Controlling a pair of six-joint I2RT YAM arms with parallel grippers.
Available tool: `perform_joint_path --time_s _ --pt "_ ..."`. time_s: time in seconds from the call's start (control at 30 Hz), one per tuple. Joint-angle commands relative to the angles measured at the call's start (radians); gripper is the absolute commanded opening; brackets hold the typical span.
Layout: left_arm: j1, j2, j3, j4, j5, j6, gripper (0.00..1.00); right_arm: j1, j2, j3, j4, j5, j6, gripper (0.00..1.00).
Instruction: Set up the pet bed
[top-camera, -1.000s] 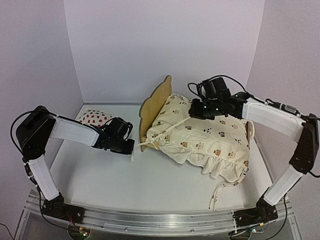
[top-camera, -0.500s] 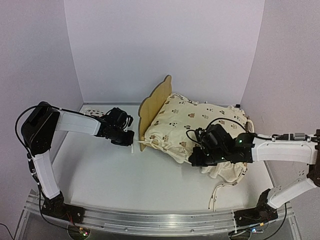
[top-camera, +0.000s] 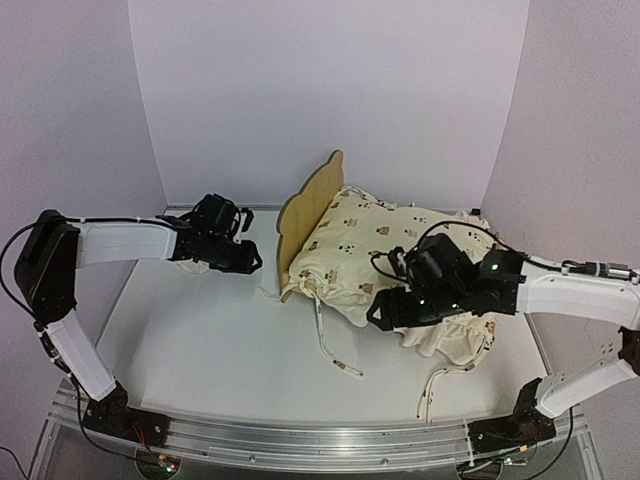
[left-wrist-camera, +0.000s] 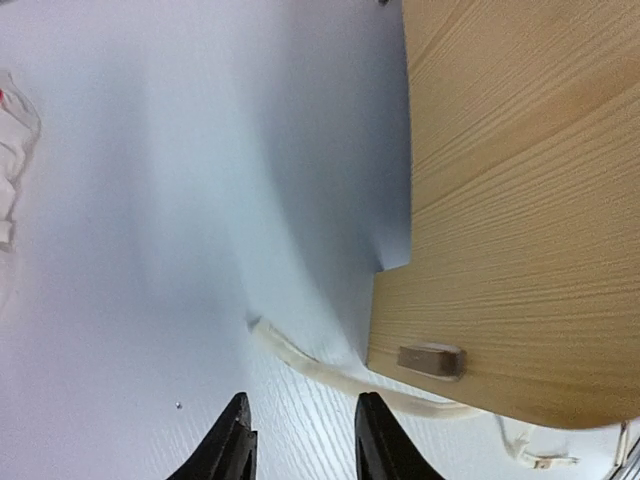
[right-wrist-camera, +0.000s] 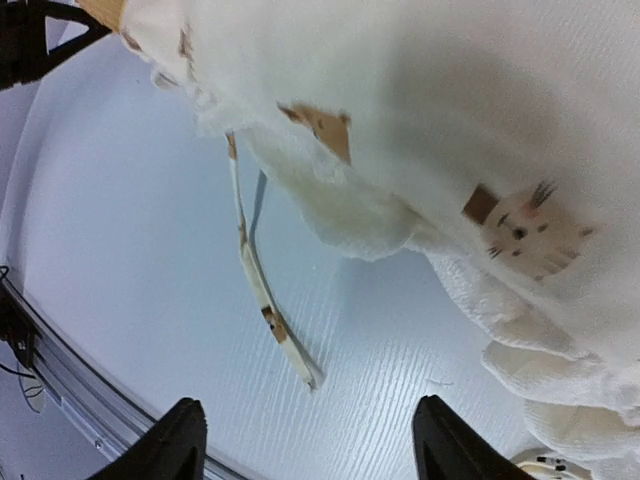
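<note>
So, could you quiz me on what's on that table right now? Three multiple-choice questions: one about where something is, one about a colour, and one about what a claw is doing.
1. On the pet bed, the wooden headboard stands at the end nearer:
A. the left gripper
B. the right gripper
C. neither, it lies flat

2. The cover on the bed is:
A. plain blue
B. cream with small animal prints
C. red-striped

3. The right gripper is:
A. shut on the cover
B. shut on the headboard
C. open, holding nothing

Answers:
1 A: the left gripper is just beside the upright headboard.
2 B: cream cloth with little animal faces shows in the overhead and right wrist views.
3 C: its fingers stand wide apart with only table between them.
</note>
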Motion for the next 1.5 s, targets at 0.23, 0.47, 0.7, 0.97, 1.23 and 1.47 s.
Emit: perform_joint_path --time_s 0.23,0.47,0.7,0.97,1.23,1.47 --pt "-0.014 -0.367 0.076 -0.074 0.054 0.118 0.48 -0.148 -0.225 0.222 -0.369 0.325 -0.199 0.98" --pt "-0.1 -0.29 0.25 -0.13 0.068 0.203 0.54 -0.495 -0.26 0.169 -0.425 0.355 -0.126 0.96" --pt "-0.173 -0.125 0.429 -0.216 0.033 0.269 0.58 -0.803 -0.172 0.133 -0.421 0.11 -0.096 0.94" --pt "-0.175 -0.003 0.536 -0.273 -0.156 0.262 0.54 -0.947 -0.061 0.082 -0.332 -0.022 -0.109 0.9" --pt "-0.175 -0.005 0.519 -0.265 -0.243 0.227 0.48 -0.955 0.0 0.032 -0.264 -0.069 -0.105 0.8" --pt "-0.175 -0.014 0.51 -0.265 -0.245 0.24 0.54 -0.955 0.043 0.002 -0.227 -0.091 -0.112 0.64"
